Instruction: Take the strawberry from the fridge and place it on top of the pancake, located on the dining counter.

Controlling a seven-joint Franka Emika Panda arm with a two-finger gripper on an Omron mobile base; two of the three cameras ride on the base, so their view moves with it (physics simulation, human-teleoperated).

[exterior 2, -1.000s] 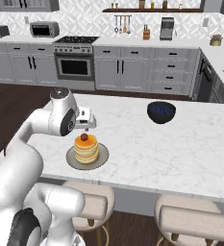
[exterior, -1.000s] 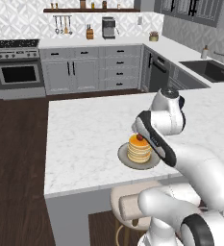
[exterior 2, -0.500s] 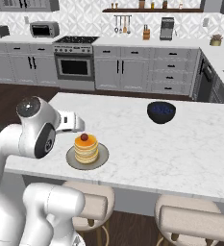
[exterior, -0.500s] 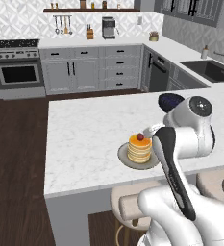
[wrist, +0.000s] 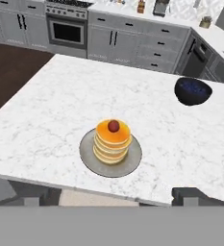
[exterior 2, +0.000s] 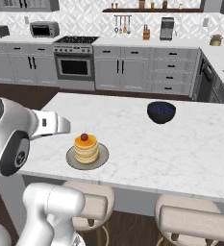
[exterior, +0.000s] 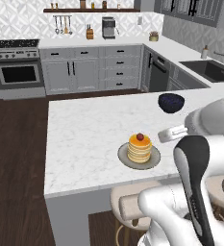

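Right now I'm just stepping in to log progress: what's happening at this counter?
The strawberry sits on top of the pancake, whose plate rests on the dining counter. Nothing is being held. The arm hangs beside the stack, off the berry. A black bowl stands farther along the marble. The placement looks done.

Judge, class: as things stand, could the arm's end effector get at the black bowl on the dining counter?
Probably yes. The black bowl stands alone on the dining counter, with bare marble on every side of it. The pancake, strawberry on top, sits well apart from it. The arm is drawn back near the counter's edge, so it would have to extend.
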